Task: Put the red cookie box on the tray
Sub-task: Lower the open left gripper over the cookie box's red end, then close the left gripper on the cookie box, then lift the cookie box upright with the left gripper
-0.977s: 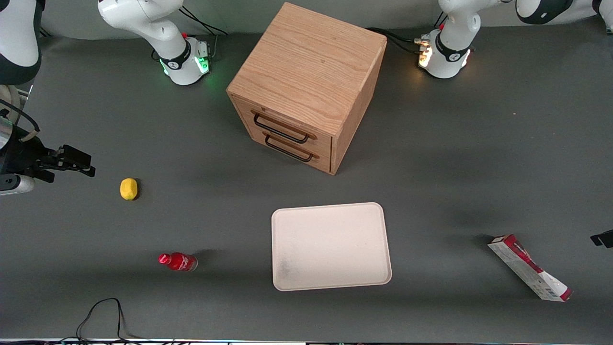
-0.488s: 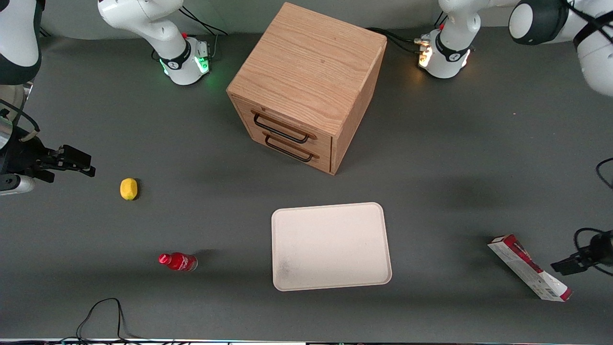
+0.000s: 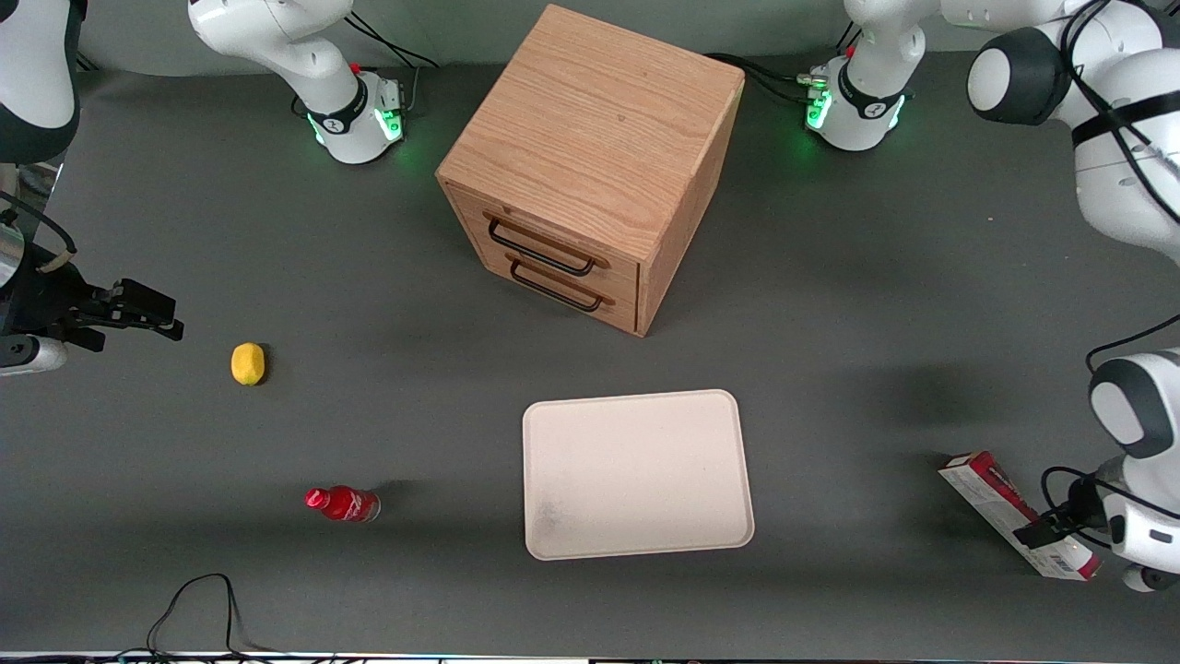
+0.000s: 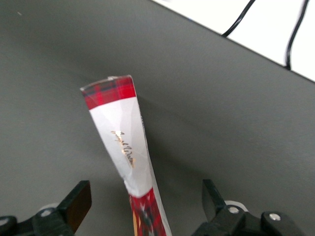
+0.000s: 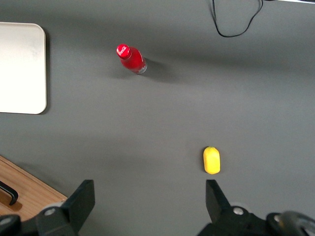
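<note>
The red cookie box [image 3: 994, 496] lies flat on the grey table toward the working arm's end, well apart from the tray [image 3: 636, 472]. The cream-white tray has nothing on it and sits in front of the drawer cabinet, nearer the front camera. My left gripper [image 3: 1049, 537] is low over the box's barcode end. In the left wrist view the gripper [image 4: 145, 196] is open, one finger on each side of the box [image 4: 122, 140], neither touching it. The tray's corner [image 5: 19, 69] also shows in the right wrist view.
A wooden drawer cabinet [image 3: 590, 166] stands mid-table. A yellow lemon [image 3: 247, 362] and a small red bottle [image 3: 343, 503] lie toward the parked arm's end. A black cable [image 3: 194, 595] loops at the table's near edge. The table edge [image 4: 231, 42] runs close to the box.
The left arm has swung in from off the frame's edge and come down over the cookie box's barcode end. The box and tray have not moved.
</note>
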{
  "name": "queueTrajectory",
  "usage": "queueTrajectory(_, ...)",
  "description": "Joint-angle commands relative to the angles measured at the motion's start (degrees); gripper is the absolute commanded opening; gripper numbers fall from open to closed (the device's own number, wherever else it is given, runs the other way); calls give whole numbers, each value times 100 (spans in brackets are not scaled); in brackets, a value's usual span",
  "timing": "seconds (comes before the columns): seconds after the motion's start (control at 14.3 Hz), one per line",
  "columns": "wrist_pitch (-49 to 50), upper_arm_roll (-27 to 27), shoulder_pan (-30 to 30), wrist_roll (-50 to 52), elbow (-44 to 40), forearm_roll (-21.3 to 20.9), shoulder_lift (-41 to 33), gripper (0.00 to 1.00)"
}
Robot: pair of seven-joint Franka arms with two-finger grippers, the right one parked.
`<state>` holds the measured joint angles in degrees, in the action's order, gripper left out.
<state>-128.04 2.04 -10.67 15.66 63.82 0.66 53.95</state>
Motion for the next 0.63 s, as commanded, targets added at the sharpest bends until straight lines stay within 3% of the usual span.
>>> queueTrajectory(0.0, -160, -37, 30, 122, 113, -92, 80, 90)
queueTrajectory(0.07, -151, -37, 30, 113, 122, -92, 89, 59)
queueTrajectory(0.21, -55, -37, 21, 122, 122, -49, 81, 25)
queueTrajectory(0.28, -28, -37, 21, 165, 113, -48, 81, 3)
queueTrajectory(0.56, 199, -55, 21, 192, 69, -101, 37, 0)
